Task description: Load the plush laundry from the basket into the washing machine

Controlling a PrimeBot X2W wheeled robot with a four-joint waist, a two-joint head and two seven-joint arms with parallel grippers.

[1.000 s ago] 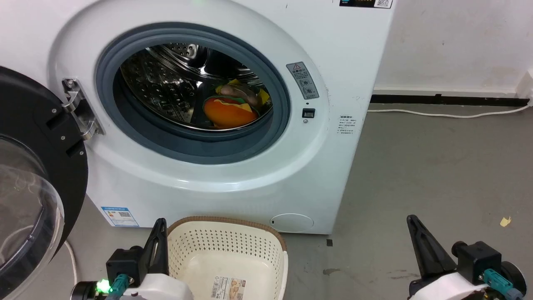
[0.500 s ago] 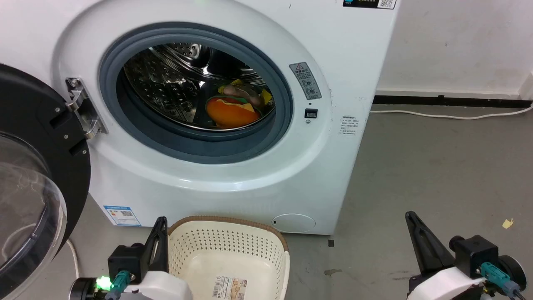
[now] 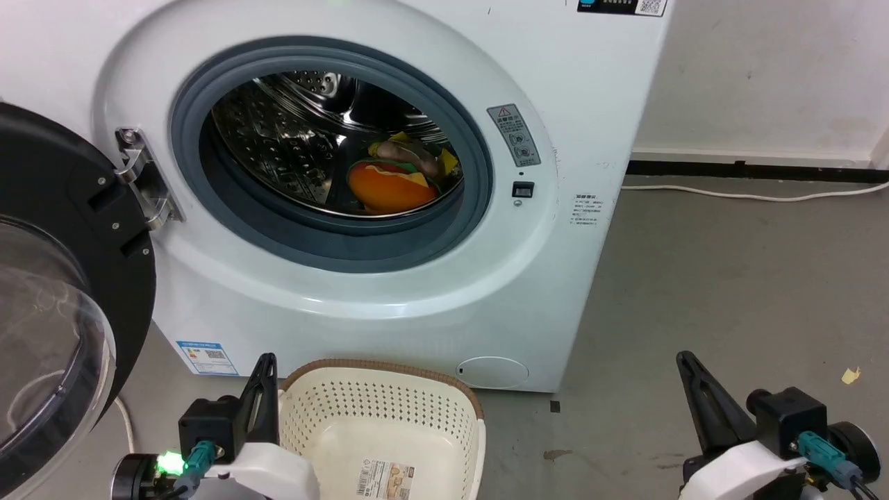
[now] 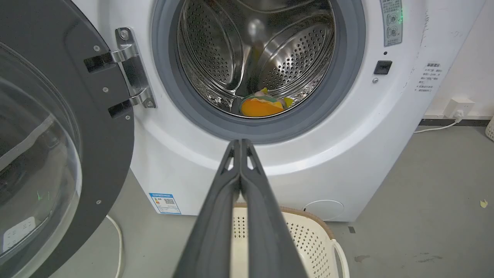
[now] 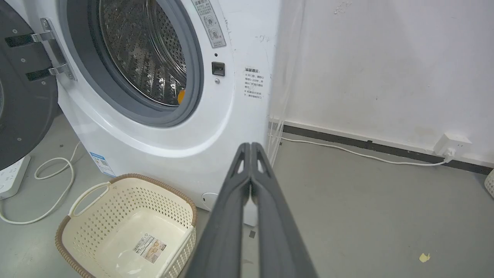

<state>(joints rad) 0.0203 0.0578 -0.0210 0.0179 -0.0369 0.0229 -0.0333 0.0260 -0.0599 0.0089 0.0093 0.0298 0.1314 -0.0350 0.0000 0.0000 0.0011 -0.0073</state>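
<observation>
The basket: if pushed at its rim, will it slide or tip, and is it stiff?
The basket is probably light: perforated plastic, holding only a sticker. Low and wide on the smooth floor, it would likely slide, not tip. Its thin walls may flex when pinched.

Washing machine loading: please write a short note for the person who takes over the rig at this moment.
Left gripper: shut, holding nothing, by the left side of the basket.
Right gripper: shut, holding nothing, over the floor to the right of the washing machine.
Toy: lying low inside the drum.
Basket: on the floor before the washing machine, with just a label sticker inside.
Done: the toy is loaded.
Left: nothing more to load; the door stands open.
</observation>
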